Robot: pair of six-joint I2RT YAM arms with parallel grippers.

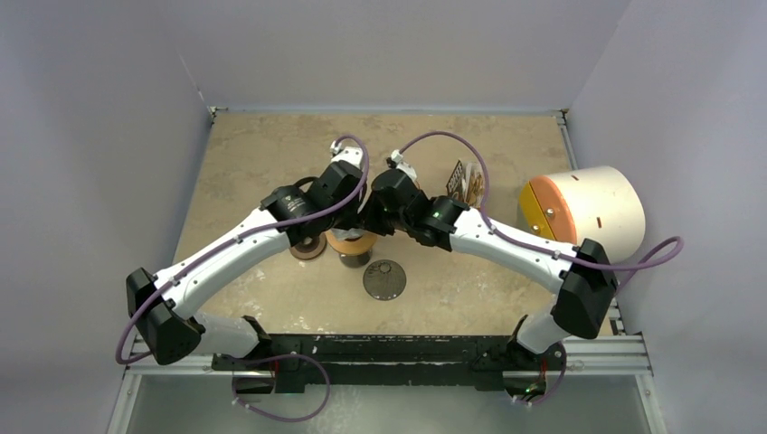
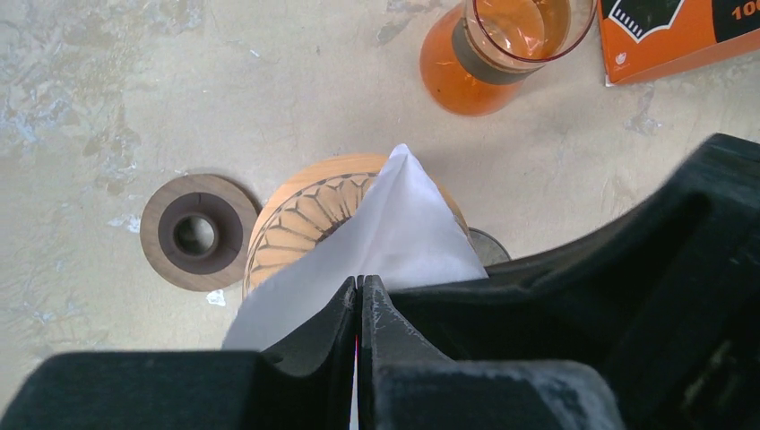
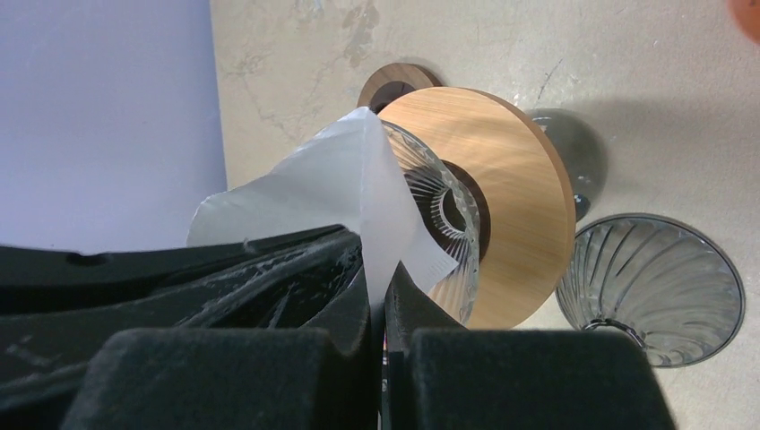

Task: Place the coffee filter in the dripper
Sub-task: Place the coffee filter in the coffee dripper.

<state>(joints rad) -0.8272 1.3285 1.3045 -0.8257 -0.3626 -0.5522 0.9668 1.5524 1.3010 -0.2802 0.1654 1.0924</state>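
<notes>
A white paper coffee filter [image 2: 394, 233] hangs between both grippers, its pointed tip over the dripper. The dripper [image 2: 296, 224] is a ribbed glass cone in a round wooden collar [image 3: 511, 215], standing mid-table [image 1: 351, 242]. My left gripper [image 2: 358, 285] is shut on the filter's rim. My right gripper [image 3: 376, 278] is shut on the filter [image 3: 332, 188] from the opposite side. In the top view the two wrists meet above the dripper and hide the filter.
A dark wooden ring [image 2: 199, 233] lies just left of the dripper. A clear ribbed glass stands in front of it. An orange glass vessel [image 2: 488, 54], an orange box [image 2: 681, 31] and a white and orange cylinder [image 1: 583, 208] stand nearby.
</notes>
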